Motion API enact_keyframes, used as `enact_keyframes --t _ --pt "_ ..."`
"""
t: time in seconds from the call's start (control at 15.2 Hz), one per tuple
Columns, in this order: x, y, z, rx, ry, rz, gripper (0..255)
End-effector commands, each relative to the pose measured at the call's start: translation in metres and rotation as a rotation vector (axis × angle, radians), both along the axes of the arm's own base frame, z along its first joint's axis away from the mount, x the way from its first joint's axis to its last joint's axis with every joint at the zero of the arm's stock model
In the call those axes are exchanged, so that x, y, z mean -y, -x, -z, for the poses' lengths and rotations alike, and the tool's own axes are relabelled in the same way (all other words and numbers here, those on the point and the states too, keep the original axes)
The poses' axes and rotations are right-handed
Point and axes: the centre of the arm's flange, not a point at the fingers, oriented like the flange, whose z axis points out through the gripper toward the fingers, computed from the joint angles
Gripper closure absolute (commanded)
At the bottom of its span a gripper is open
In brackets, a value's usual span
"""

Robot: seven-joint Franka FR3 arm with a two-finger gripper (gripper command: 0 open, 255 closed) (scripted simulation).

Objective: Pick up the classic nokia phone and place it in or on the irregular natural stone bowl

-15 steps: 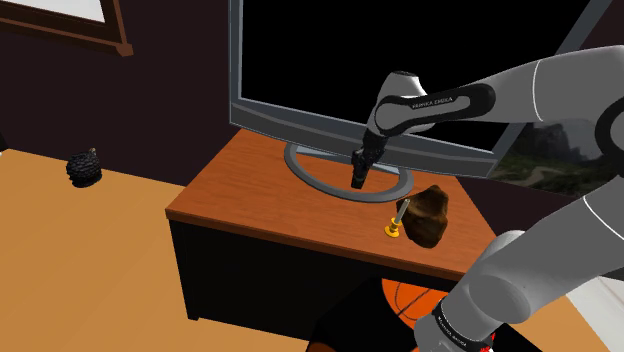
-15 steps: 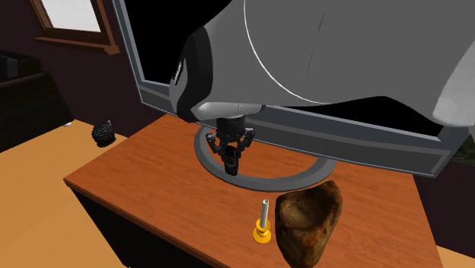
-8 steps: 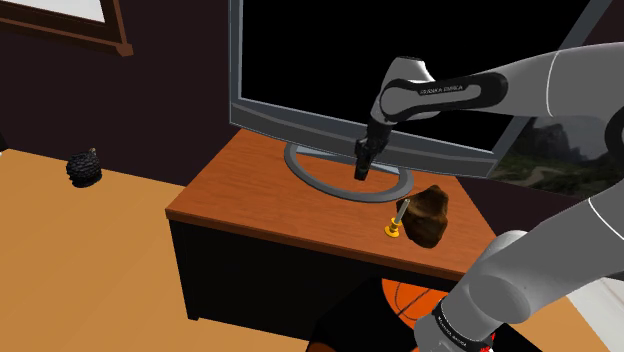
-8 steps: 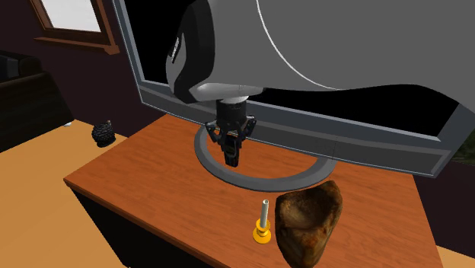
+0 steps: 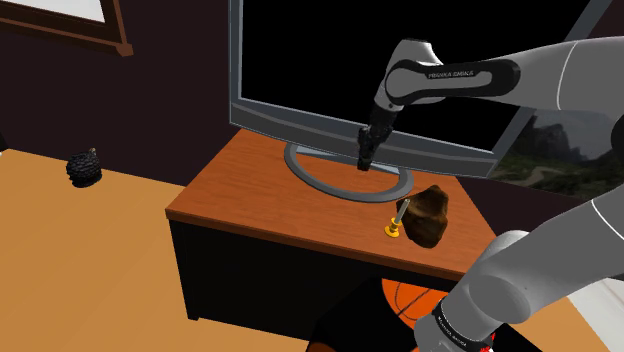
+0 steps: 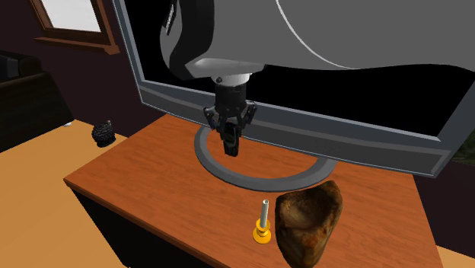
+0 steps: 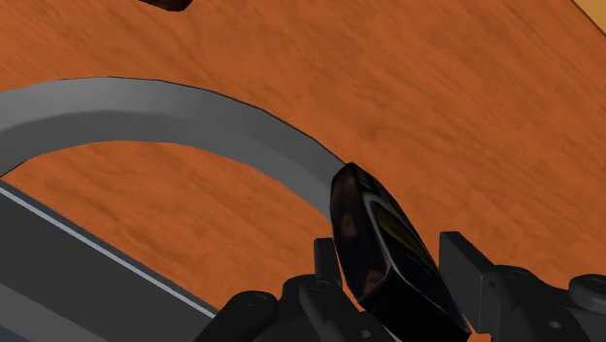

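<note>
Shoulder view: a big grey-framed flat screen [image 5: 330,60] stands at the back edge of the orange-brown wooden bench [image 5: 250,195]. A lumpy brown stone bowl [image 5: 430,213] sits near the front right corner. Black jaws pinch the dark shiny phone [image 7: 374,248] up in the air, over the screen's grey ring foot [image 5: 325,180]. A small yellow candle holder [image 5: 396,224] stands just beside the bowl.

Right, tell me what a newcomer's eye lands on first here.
The huge grey-framed monitor with its black screen, standing on the reddish-brown wooden desk. Next, the all-black gripper, shut on a dark glossy phone, above the monitor's grey ring stand. Toward the second exterior view's lower right, a rough brown stone bowl sits beside a small yellow-based peg.
</note>
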Motion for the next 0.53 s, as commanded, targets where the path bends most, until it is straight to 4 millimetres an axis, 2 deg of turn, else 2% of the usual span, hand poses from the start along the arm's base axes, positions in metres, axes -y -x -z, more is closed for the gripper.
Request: enact_keyframes --t 0.0,0.46 --pt "0.000 0.001 -0.011 0.000 0.000 0.000 255" --pt "0.000 0.001 -0.048 0.000 0.000 0.000 255"
